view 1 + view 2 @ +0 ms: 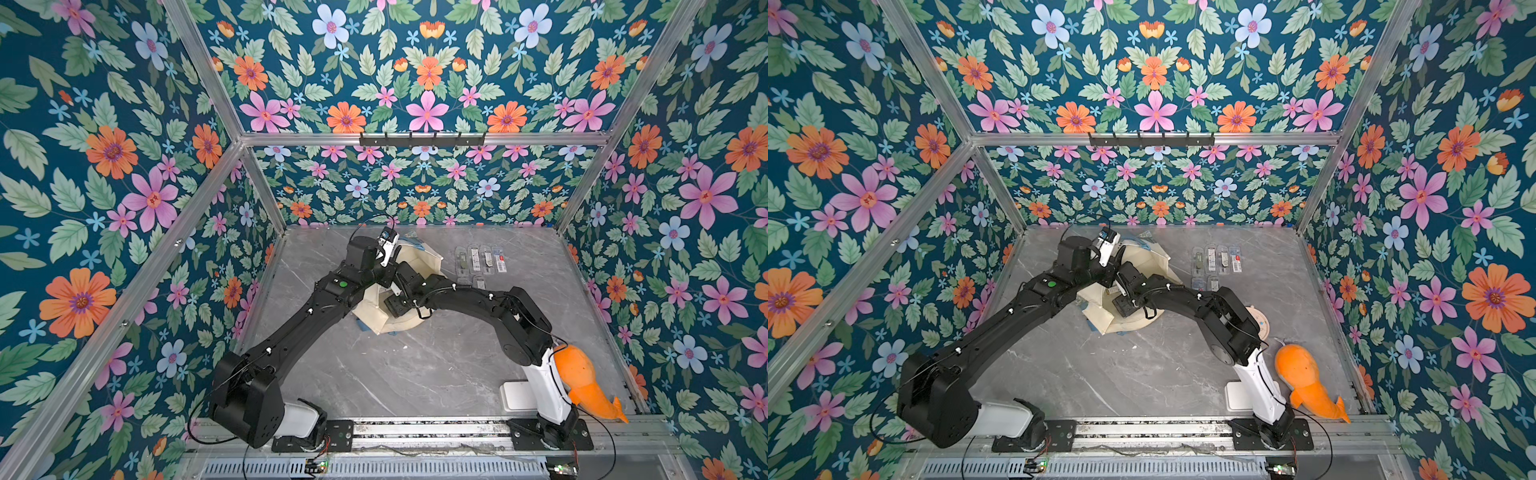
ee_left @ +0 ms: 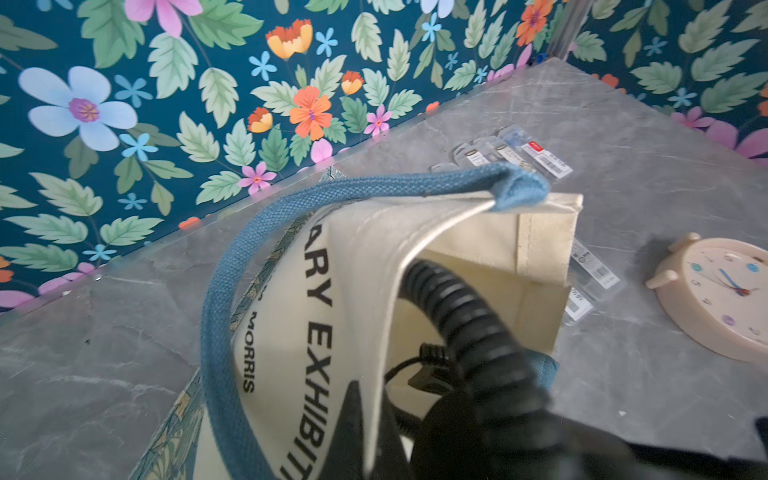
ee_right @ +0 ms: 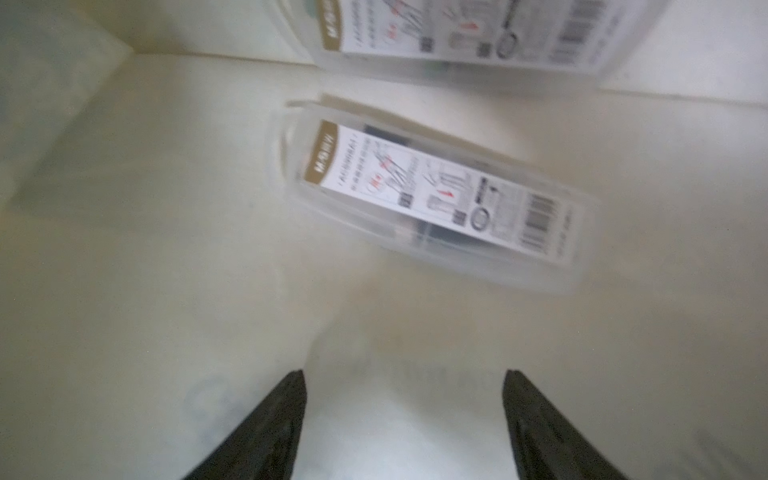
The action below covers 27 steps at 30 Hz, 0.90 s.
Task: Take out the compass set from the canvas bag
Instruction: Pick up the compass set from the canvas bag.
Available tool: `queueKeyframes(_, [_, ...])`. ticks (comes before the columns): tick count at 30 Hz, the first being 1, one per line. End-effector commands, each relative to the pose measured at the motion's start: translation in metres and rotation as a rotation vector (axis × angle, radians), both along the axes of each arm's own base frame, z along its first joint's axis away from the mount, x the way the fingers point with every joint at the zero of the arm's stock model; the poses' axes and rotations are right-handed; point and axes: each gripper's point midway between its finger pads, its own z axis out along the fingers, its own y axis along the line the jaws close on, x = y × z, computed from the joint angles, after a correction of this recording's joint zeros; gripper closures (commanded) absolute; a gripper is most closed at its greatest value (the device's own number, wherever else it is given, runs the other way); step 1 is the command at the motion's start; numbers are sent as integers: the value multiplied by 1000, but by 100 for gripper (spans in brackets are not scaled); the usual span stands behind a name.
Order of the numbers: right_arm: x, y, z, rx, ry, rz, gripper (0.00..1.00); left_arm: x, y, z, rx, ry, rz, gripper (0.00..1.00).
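Wide-open right gripper (image 3: 404, 374) is hovering near the compass set (image 3: 432, 195); we're guessing light, slick, rigid case, so grabbing across its narrow sides, left gripper (image 2: 368, 415) pinching the canvas bag (image 2: 361, 257).

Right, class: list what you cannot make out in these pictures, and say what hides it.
- Print on the box: right wrist view, blurred.
- Second box: same view, cut off by the edge.
- Right claw: in both top views, hidden inside the bag.
- Clock: in a top view, mostly behind the right arm.
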Motion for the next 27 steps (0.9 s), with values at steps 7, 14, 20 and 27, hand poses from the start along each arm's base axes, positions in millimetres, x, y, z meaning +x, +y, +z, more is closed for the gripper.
queueKeyframes(7, [31, 57, 43, 160, -271, 179, 5, -13, -13, -15, 16, 75, -104, 100])
queueKeyframes(14, [55, 56, 17, 109, -270, 198, 1, -20, -17, -20, 8, 100, -146, 100])
queueKeyframes(20, [73, 53, -1, 70, -221, 197, 1, -24, -22, -24, 1, 123, -175, 100])
queueKeyframes(27, [71, 41, -38, -59, -38, 128, 1, -25, -21, -25, 9, 124, -178, 100])
